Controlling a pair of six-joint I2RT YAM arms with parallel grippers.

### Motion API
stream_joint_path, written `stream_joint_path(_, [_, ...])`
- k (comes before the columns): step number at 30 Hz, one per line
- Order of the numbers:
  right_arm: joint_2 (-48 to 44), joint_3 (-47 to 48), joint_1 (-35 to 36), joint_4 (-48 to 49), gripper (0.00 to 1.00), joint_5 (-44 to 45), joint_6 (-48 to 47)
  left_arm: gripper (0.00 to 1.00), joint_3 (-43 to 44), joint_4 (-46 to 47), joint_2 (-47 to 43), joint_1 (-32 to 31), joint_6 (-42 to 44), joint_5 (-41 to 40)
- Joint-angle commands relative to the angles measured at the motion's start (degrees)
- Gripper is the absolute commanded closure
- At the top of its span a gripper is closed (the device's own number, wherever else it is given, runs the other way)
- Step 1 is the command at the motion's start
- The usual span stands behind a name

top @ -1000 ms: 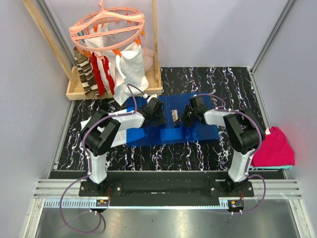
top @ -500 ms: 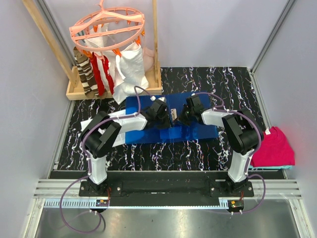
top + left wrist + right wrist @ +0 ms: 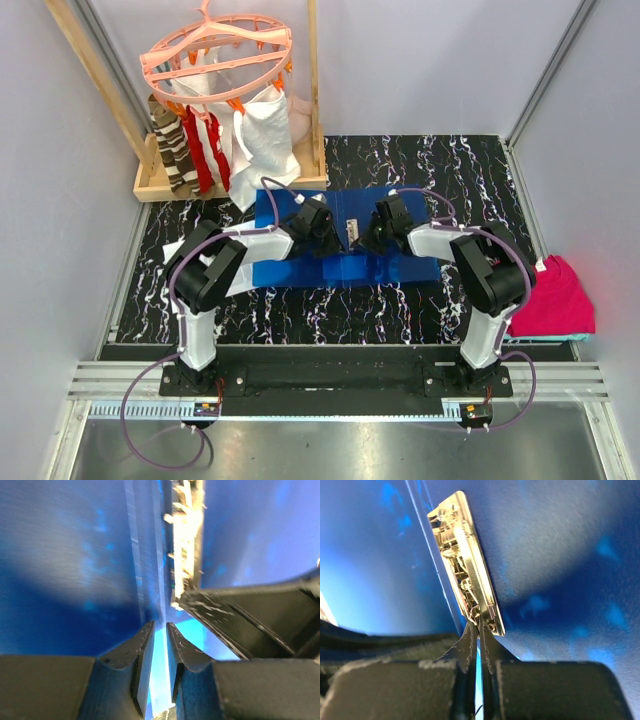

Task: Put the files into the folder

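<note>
The blue folder point(image 3: 400, 262) lies open and flat on the marbled table, its metal clip point(image 3: 352, 231) along the spine. My left gripper point(image 3: 322, 232) rests on the folder just left of the clip, jaws almost closed with nothing between them; the left wrist view shows the folder point(image 3: 75, 555) and clip point(image 3: 186, 545). My right gripper point(image 3: 372, 234) is just right of the clip. In the right wrist view its fingertips point(image 3: 470, 630) pinch the near end of the clip point(image 3: 467, 580). A white sheet corner point(image 3: 171, 251), likely the files, shows under the left arm.
A wooden rack point(image 3: 160, 180) with a pink hanger point(image 3: 215, 55), striped and red cloths and a white cloth bag point(image 3: 265, 140) stands at the back left. A folded magenta cloth point(image 3: 555, 295) lies at the right edge.
The left gripper has moved slightly right towards the clip, and the right has hardly moved. The folder has shifted slightly away from the arms.
</note>
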Motion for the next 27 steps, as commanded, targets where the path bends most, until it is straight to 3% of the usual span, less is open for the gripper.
stream_joint_path(1, [-3.58,-4.49,-1.08,-17.54,1.00,5.93,-8.40,0.77,-4.98,-8.50,1.57,1.34,2.12,-8.20])
stream_joint_path(7, [-6.41,-2.72,-3.53,-12.02,1.00,-6.92,-4.90,0.78,-5.43,-7.88,2.19,1.61,3.43,-7.76])
stream_joint_path(15, [-5.27,-1.50,-4.95,-4.53,1.00,-14.65,-3.13,0.73,-6.83,-5.42,-2.73,0.12,7.56,-3.56])
stream_joint_path(17, [-4.91,0.43,-4.95,-2.51,0.87,-16.42,-3.57,0.67,-7.45,-3.93,-4.83,-1.11,9.06,-2.32])
stream_joint_path(18, [-5.09,0.79,-4.86,-0.42,0.77,-17.38,-3.57,0.65,-7.53,-3.84,-5.54,-1.46,9.59,-1.79])
stream_joint_path(19, [-5.18,1.75,-4.95,0.39,0.59,-17.48,-4.27,0.63,-7.45,-3.75,-6.25,-1.99,10.55,-1.70])
stream_joint_path(22, [-5.35,2.81,-5.12,0.74,0.35,-17.48,-6.46,0.55,-6.75,-4.62,-8.97,-2.17,12.05,-0.91])
stream_joint_path(27, [-7.11,2.29,-5.39,1.01,0.18,-20.81,-7.53,0.46,-7.00,-6.56,-13.36,-2.17,13.81,-1.61])
